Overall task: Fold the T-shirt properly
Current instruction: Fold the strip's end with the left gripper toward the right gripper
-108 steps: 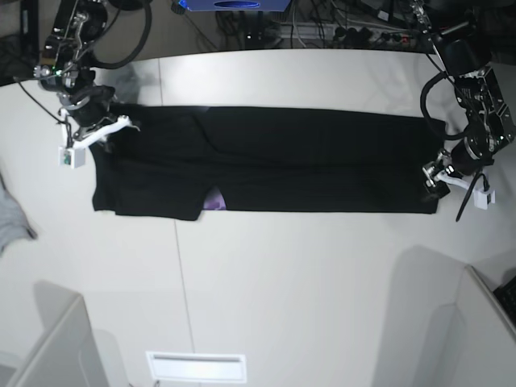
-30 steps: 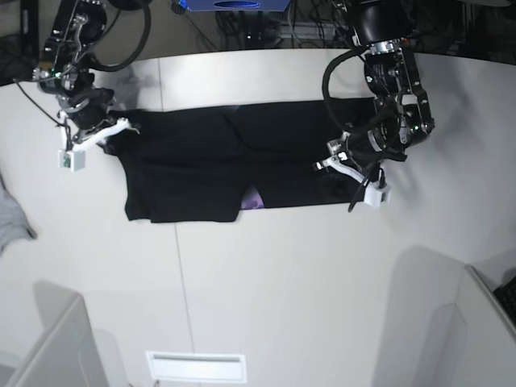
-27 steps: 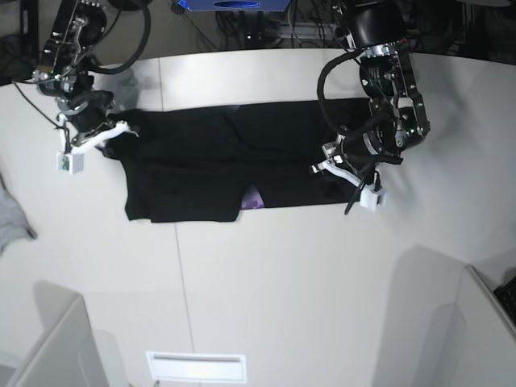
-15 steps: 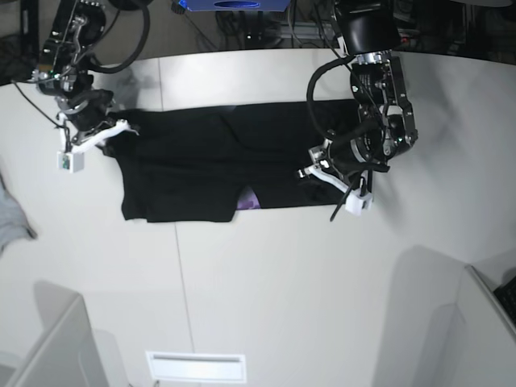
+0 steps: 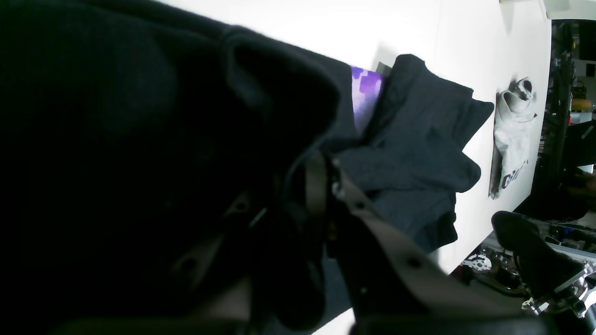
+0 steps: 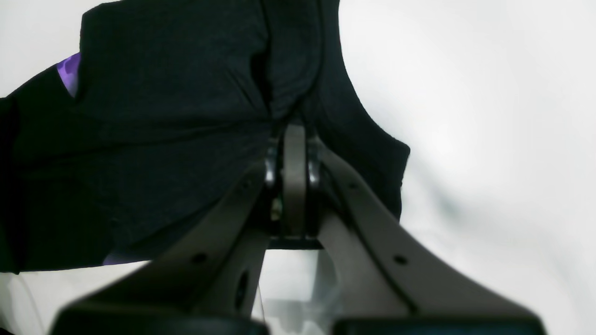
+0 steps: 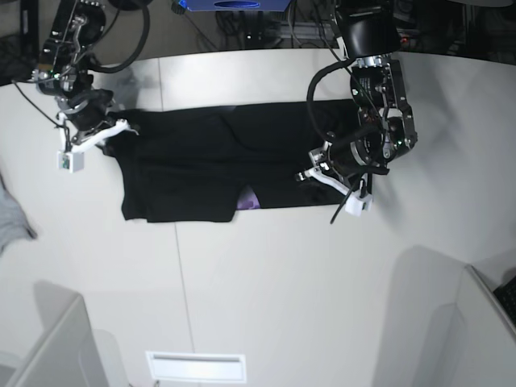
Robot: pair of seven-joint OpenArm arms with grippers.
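The black T-shirt point(image 7: 201, 165) lies flat as a long band across the white table point(image 7: 266, 274), with a bit of purple print point(image 7: 251, 198) peeking out at its front edge. My left gripper point(image 7: 316, 175) is shut on the T-shirt's right end, which is lifted and doubled over the rest. In the left wrist view, dark cloth point(image 5: 139, 139) drapes over the gripper point(image 5: 321, 158), beside the purple print point(image 5: 365, 93). My right gripper point(image 7: 126, 128) is shut on the shirt's far left corner. The right wrist view shows it point(image 6: 294, 132) pinching black fabric point(image 6: 177, 93).
A small grey cloth point(image 7: 12, 218) lies at the table's left edge and also shows in the left wrist view point(image 5: 512, 135). White panels stand at the front left point(image 7: 56, 347) and front right point(image 7: 484, 339). Cables and gear line the back edge.
My left gripper has carried the shirt's right end further left over the body, shortening the band. The shirt's front left corner slid slightly right. The right gripper has stayed put.
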